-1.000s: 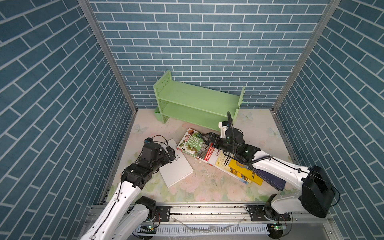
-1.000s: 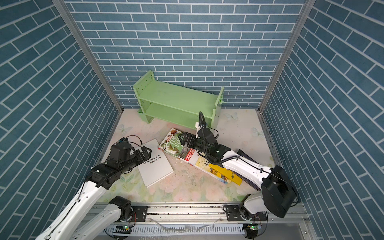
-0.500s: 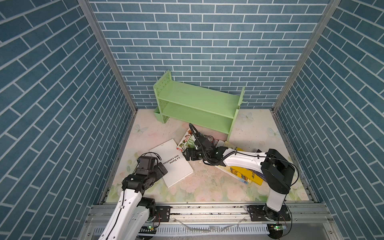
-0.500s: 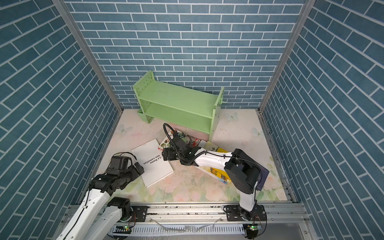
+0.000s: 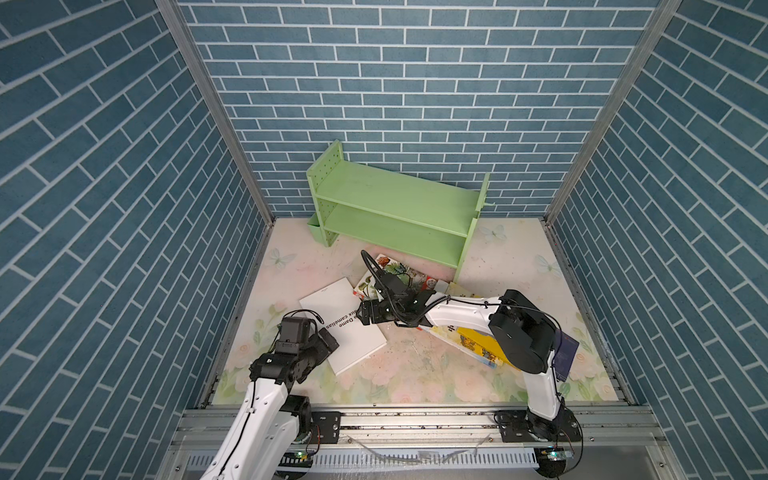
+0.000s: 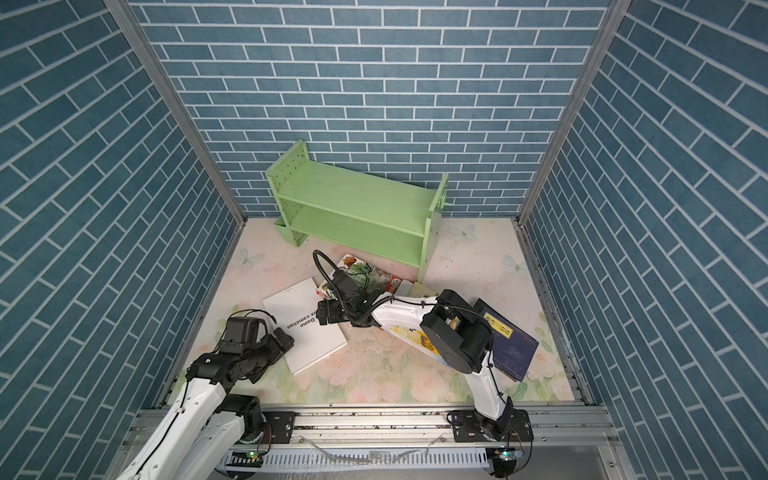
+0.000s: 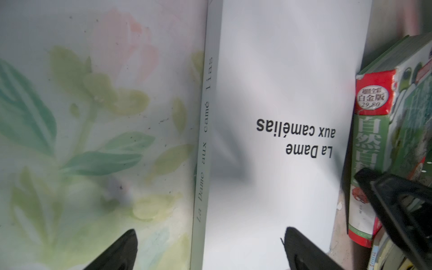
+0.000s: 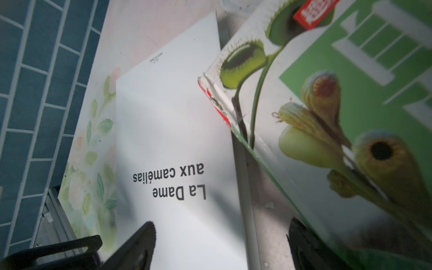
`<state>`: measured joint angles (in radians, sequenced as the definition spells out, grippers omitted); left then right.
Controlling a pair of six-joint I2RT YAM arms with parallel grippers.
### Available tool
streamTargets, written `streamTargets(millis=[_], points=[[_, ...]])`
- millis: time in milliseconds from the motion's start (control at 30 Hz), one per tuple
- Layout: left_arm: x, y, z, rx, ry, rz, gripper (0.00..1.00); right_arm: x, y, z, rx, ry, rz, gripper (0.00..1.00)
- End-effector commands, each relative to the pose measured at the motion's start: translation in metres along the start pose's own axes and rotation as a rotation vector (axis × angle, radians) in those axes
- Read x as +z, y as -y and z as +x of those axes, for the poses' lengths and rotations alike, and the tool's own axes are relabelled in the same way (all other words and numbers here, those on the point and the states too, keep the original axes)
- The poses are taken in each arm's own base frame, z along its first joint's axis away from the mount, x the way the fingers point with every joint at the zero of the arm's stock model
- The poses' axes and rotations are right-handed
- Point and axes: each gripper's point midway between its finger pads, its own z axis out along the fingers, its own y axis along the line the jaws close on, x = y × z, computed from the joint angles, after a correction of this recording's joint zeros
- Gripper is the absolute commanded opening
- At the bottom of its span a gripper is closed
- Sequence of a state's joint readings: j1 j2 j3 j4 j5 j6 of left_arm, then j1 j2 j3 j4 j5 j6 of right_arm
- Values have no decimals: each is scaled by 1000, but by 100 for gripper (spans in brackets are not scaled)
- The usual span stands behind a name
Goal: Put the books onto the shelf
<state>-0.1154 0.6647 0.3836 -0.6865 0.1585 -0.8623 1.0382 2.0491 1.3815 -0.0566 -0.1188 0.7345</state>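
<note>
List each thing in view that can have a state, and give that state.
shelf, upright, both tiers bare.
white book, closed, flat on the table, cover up.
nature encyclopedia, closed, cover up, beside the white book.
yellow book, closed, flat, partly under the right arm.
navy book, closed, lying flat.
left gripper, open, holding nothing.
right gripper, open, holding nothing.

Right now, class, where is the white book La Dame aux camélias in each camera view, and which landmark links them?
In a top view: the white book lies flat, left of centre.
In a top view: the white book, again left of centre.
Left wrist: the white book fills the middle, title upside down.
Right wrist: the white book crosses the middle, title upside down.
Shared landmark: the nature encyclopedia beside it, in all four.
</note>
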Motion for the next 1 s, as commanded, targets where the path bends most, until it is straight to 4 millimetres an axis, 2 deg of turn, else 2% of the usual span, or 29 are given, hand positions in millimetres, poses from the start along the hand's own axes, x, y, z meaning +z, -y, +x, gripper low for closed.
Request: streamTargets(millis=[0,200,433,467,533,600,700,833,900,967], points=[[8,1,4,-32,-23,24,100,9,5,14,-12,-72,25,89],[18,1,10,-95,-39,68,100,19,9,20,-10,-131,53,89],[23,8,9,-121,-39,108,100,28,-6,27,-24,-192,-27,89],[23,10,8,-117,-40,113,100,36,-3,33,-24,-216,-33,89],[22,20,6,-106,-44,156,100,39,-11,35,-36,-234,-71,89],[18,39,2,-87,-44,248,100,41,-16,34,-36,-245,-113,89],[-1,75,-9,-61,-11,419,100,40,-21,29,-12,-245,-188,88],[-46,118,-28,10,71,615,100,37,-23,22,50,-226,-272,88],[-65,134,-33,34,95,691,100,35,-22,19,66,-217,-289,87],[-74,143,-36,42,102,732,100,34,-22,17,71,-214,-297,87]])
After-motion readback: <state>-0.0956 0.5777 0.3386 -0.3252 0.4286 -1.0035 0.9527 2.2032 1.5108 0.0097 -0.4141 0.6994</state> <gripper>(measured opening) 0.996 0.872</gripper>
